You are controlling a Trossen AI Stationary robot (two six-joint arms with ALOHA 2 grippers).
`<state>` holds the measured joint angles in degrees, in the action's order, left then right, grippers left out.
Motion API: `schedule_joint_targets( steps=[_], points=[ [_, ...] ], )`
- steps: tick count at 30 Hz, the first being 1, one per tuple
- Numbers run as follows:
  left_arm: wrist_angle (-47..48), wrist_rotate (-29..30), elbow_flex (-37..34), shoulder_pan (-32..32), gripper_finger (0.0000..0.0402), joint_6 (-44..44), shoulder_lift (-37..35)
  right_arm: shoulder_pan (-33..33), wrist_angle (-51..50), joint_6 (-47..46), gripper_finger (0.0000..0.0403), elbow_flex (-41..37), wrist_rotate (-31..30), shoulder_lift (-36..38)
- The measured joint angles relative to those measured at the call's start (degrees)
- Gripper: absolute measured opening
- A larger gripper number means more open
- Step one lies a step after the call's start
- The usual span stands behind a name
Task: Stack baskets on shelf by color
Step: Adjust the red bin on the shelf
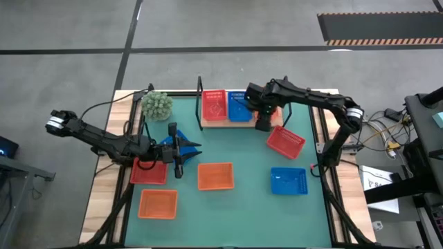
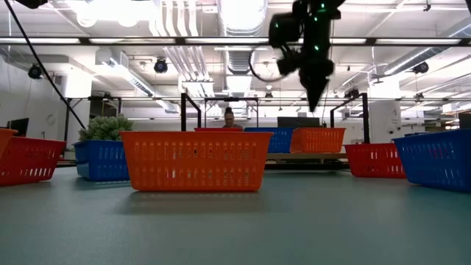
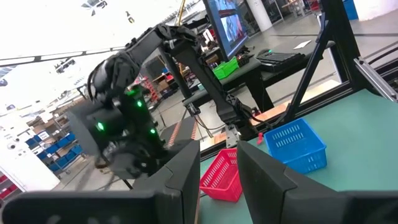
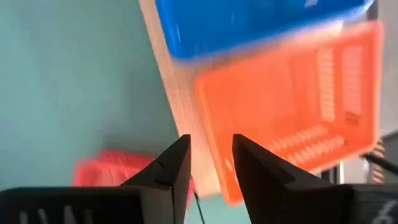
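High view: the shelf point(image 1: 239, 123) is seen at the far edge of the green mat point(image 1: 242, 214), carrying a red basket point(image 1: 214, 105) on its left, a blue basket point(image 1: 238, 107) in the middle and an orange basket point(image 4: 298, 93) on its right, the last mostly hidden beneath the right gripper point(image 1: 264, 123). That gripper is held just above the orange basket's near edge, its fingers point(image 4: 171, 163) parted a little and holding nothing. Six baskets are left on the mat, among them a tilted red one point(image 1: 285, 141) near the shelf and a blue one point(image 1: 288, 180) nearer. The left gripper point(image 1: 181, 149) is poised over the mat's left side beside another blue basket point(image 1: 168, 140), slightly parted and empty. Should the right arm be swung low, the orange basket could be nudged off the shelf.
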<state>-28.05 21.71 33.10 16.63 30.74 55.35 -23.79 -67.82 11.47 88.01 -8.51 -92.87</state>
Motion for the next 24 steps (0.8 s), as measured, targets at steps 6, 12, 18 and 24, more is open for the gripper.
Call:
schedule_joint_targets(
  steps=[6,12,18,24],
  points=[
    [0.00,0.00,0.00,0.01,0.0090,0.00,0.00,3.98,20.23,0.06,0.0078,-0.07,0.17,0.42],
    [0.00,-0.02,0.00,0.01,0.0090,0.00,0.00,6.31,37.39,4.55,0.0041,-0.26,0.26,-3.39],
    [0.00,0.00,0.00,-0.01,0.0090,0.00,0.00,6.29,46.38,5.88,0.0012,-0.31,0.58,-9.51],
    [0.00,-0.01,0.00,0.00,0.0090,0.00,0.00,5.94,46.36,1.44,0.0009,2.51,-2.03,-14.20]
  ],
)
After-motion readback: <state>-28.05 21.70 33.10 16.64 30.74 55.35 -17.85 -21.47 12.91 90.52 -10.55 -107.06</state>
